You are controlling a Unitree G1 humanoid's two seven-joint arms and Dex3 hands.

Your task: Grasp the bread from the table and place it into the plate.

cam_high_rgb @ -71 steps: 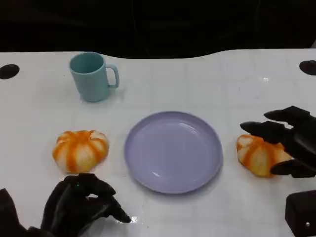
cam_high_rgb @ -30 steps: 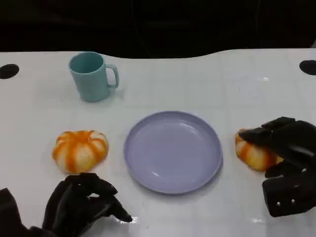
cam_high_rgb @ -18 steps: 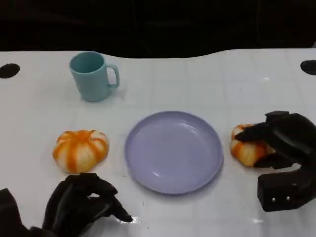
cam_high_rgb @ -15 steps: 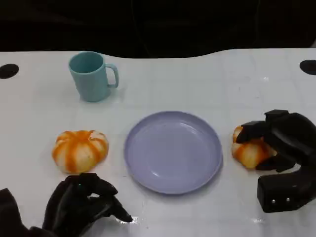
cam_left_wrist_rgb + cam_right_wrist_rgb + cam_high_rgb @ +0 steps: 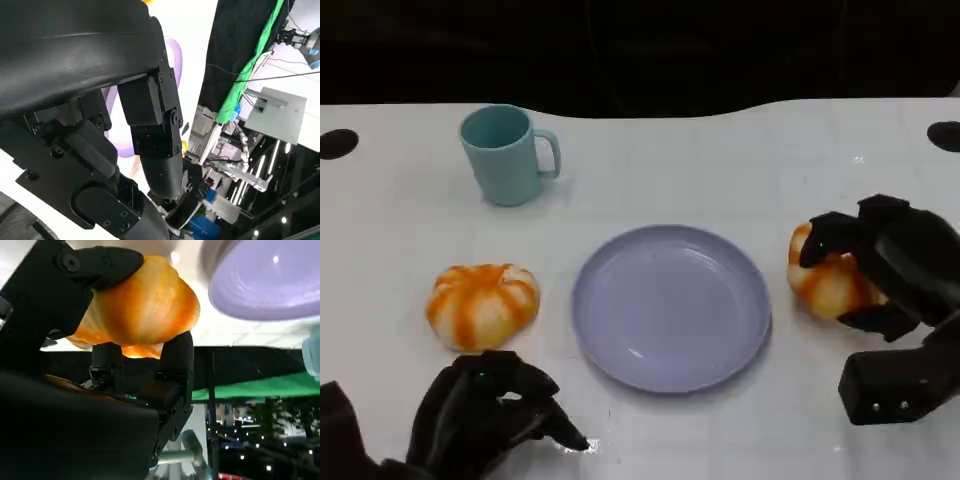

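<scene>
At the near edge of the table, toward its left corner, the left hand (image 5: pixel 485 420) rests with its fingers curled in together on nothing. It takes no part in this step, and it lies low and near, so it does not block the way to the plate.

A little farther, toward the left edge, one bun (image 5: pixel 482 304) sits alone on the table, near the left hand but apart from it. It is orange with pale stripes. I judge it is waiting for its turn, or it is only a second choice.

The plate (image 5: pixel 670 305) lies in the middle of the table with nothing in it. It is the goal, so it sits between the two buns, where either hand can reach it.

Toward the right edge, the right hand (image 5: pixel 885 268) holds the bread (image 5: pixel 825 278). The fingers (image 5: pixel 830 230) are clamped over its top and far side, and in the right wrist view another presses from the opposite side (image 5: pixel 177 352), so the bread (image 5: pixel 142 307) is squeezed between them. This grip from two sides is there to keep a soft, round thing from rolling out. The bread seems to be lifted slightly off the table, but this I cannot tell for sure. It is just beside the plate rim, not yet over it.

At the far left stands a cup (image 5: pixel 506 155), well apart from the work.
</scene>
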